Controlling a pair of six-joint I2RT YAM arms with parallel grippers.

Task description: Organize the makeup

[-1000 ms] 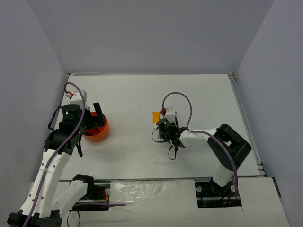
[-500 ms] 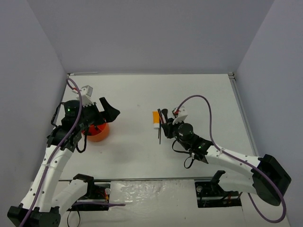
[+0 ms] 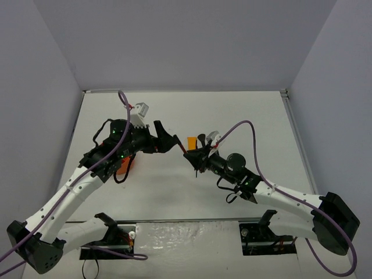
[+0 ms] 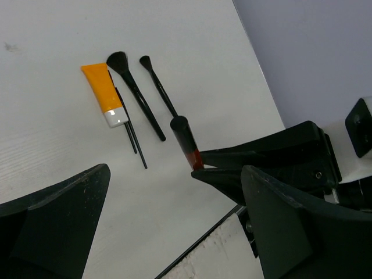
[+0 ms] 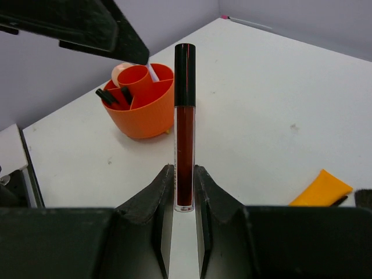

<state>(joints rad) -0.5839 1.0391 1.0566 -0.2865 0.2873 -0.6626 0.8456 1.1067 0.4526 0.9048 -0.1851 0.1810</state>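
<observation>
My left arm stretches from its base at the near left corner up and across the white table [image 3: 250,116], with the forearm angled towards the middle. It passes over the round orange divided tub [image 3: 124,167], hiding most of it. From the right wrist camera I can see black-tipped sticks [image 5: 110,96] in one of the tub's compartments and a pale pink edge behind its inner cup. The left gripper [image 3: 172,141] points right with its jaws spread wide and nothing between them. Just beyond its fingertips is the dark red lip gloss tube with a black cap [image 5: 185,125]. The cap end is aimed at the open left jaws. The right gripper [image 3: 195,157] has the tube clamped by its clear lower end, with the jaws pinched narrow around it. There is faint print along the side of the tube, but it is too small for me to read. Behind the two grippers, an orange squeeze tube with a white cap [image 4: 104,93] lies flat on the table. Two thin black pencils [image 4: 134,138] lie beside it, then a fuller black brush [image 4: 137,97] and a slimmer black brush [image 4: 158,88], all roughly parallel. I see no labels on any of these. My right arm reaches low and long from its base at the near right corner, extended to the left.
</observation>
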